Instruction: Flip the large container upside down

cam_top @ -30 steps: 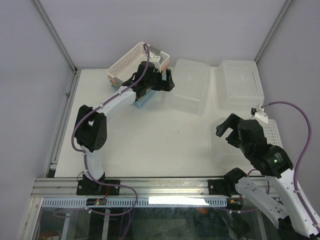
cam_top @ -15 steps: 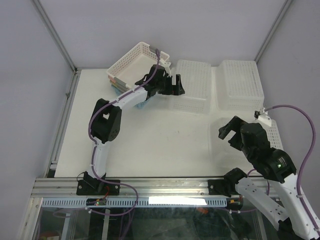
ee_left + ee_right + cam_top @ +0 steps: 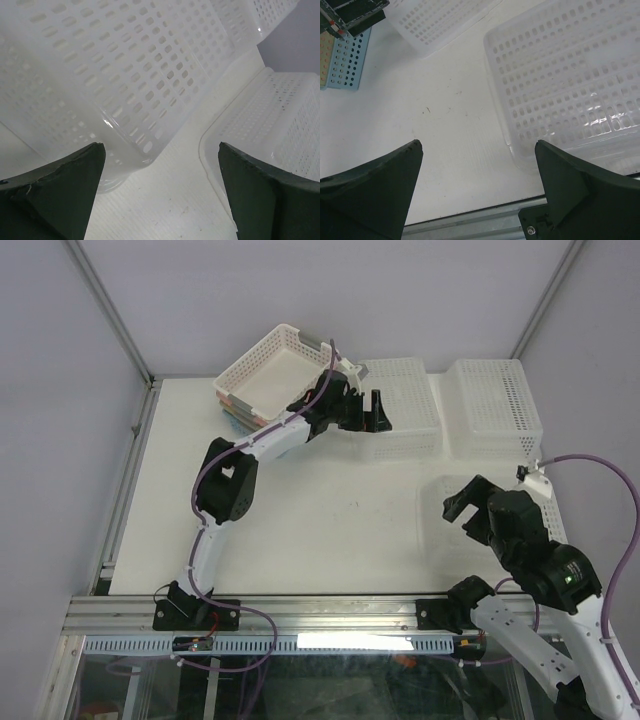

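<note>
1. Spread over a white desk: several perforated plastic baskets, mostly along the far edge.
2. At far centre, the large basket, between a stack of baskets and a far-right basket; which way up, hard to tell.
3. Pushing at its near-left corner, the left gripper: wide open, holding nothing.
4. Hovering over the near right, beside a clear basket, the right gripper: likewise wide open, empty.
5. Pushing the basket to the right; next, leave it there, draw back up and left.
</note>
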